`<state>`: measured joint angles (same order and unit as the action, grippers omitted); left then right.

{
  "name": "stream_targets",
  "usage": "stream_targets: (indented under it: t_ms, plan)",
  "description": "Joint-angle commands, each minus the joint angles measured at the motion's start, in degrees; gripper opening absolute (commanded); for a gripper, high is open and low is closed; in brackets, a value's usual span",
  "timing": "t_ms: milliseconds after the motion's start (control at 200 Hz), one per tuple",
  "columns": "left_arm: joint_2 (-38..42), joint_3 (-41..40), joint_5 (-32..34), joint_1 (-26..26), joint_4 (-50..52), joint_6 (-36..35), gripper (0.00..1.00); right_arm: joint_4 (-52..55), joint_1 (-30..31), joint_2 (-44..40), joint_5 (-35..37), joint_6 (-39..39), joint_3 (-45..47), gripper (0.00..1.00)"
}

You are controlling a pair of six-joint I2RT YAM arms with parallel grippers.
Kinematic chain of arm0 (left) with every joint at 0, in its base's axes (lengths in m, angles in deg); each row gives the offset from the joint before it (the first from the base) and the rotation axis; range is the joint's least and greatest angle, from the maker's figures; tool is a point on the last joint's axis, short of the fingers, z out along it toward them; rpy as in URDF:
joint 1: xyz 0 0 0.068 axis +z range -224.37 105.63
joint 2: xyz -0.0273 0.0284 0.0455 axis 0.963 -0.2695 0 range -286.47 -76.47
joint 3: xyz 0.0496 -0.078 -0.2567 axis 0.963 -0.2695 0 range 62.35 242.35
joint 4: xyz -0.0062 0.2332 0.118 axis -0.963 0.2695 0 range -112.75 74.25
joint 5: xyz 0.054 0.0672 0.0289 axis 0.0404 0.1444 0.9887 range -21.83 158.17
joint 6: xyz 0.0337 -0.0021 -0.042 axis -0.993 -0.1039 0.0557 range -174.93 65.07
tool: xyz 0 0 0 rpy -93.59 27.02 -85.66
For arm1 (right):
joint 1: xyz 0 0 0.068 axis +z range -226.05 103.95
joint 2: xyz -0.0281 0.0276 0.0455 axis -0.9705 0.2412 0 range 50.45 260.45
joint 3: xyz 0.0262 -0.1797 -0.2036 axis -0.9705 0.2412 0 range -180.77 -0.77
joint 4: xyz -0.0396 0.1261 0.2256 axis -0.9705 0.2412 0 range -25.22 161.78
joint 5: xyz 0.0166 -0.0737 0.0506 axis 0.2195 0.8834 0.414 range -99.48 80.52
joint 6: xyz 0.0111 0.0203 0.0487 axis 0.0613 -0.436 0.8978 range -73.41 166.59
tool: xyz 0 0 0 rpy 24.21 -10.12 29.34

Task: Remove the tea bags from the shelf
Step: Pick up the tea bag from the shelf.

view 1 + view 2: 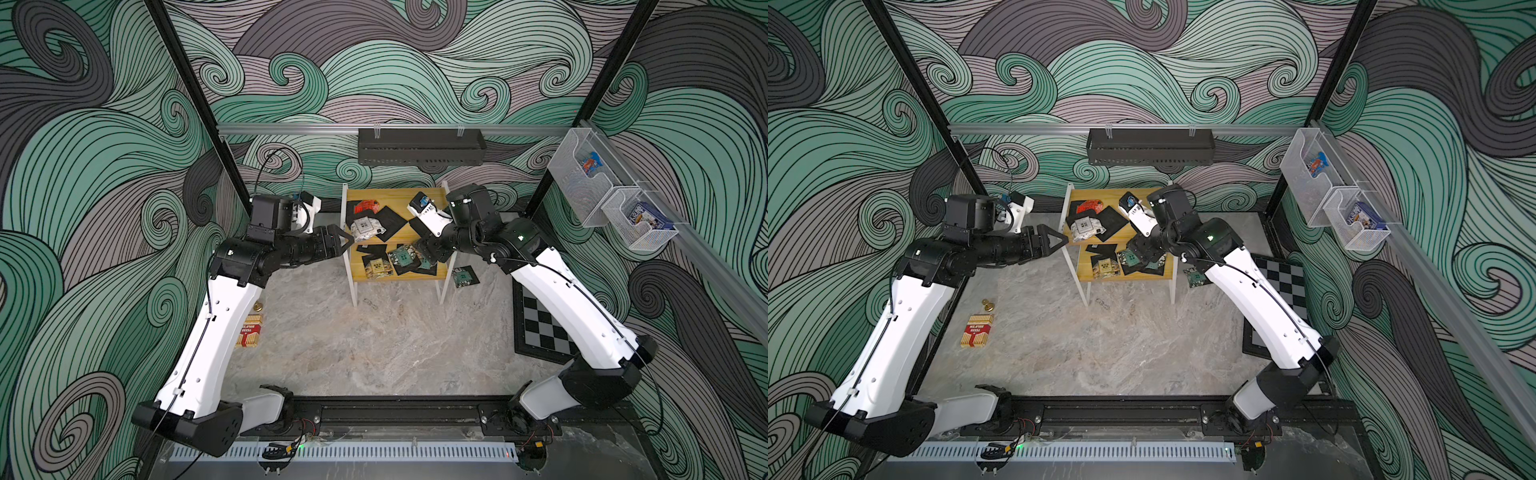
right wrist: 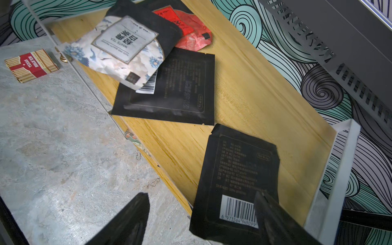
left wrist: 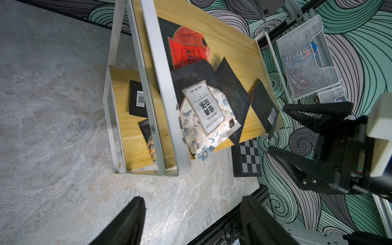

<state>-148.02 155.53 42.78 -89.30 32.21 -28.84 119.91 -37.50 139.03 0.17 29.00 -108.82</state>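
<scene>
The shelf (image 1: 399, 195) stands at the back with tea bags on both yellow boards. On the top board lie a red sachet (image 1: 367, 206), a white-labelled one (image 3: 207, 118) and black-backed ones (image 2: 167, 89). Several more (image 1: 399, 259) cover the lower board, and one (image 1: 465, 276) lies on the floor to the right. My right gripper (image 2: 201, 212) is open at the top board's right end, its fingers either side of a black sachet (image 2: 237, 180) that overhangs the front edge. My left gripper (image 3: 191, 212) hangs open and empty just left of the shelf frame.
A red-and-cream striped box (image 1: 977, 330) and a small brass weight (image 1: 987, 306) lie on the floor at the left. A chessboard (image 1: 540, 328) lies at the right. A dark grey tray (image 1: 419, 146) hangs on the back wall above the shelf, and white wire-mesh bins (image 1: 590, 174) hang on the right wall.
</scene>
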Motion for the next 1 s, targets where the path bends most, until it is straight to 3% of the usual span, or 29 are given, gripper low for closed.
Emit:
stream_targets:
  t_ms: [0, 365, 996]
  plan:
    - [1.3, -0.3, 0.9, -0.4, 1.3, -1.1, 0.74, 0.1, 0.6, 0.6, 2.7, -1.9, -1.0, 0.81]
    - [1.8, -1.1, 1.0, -0.3, 1.0, -1.0, 0.74, 0.0, 1.4, 2.0, 7.1, -2.4, 2.2, 0.69]
    - [2.8, -2.9, 1.0, -0.2, 0.1, -0.1, 0.74, -1.1, 2.3, -1.3, 9.8, -1.5, 7.6, 0.28]
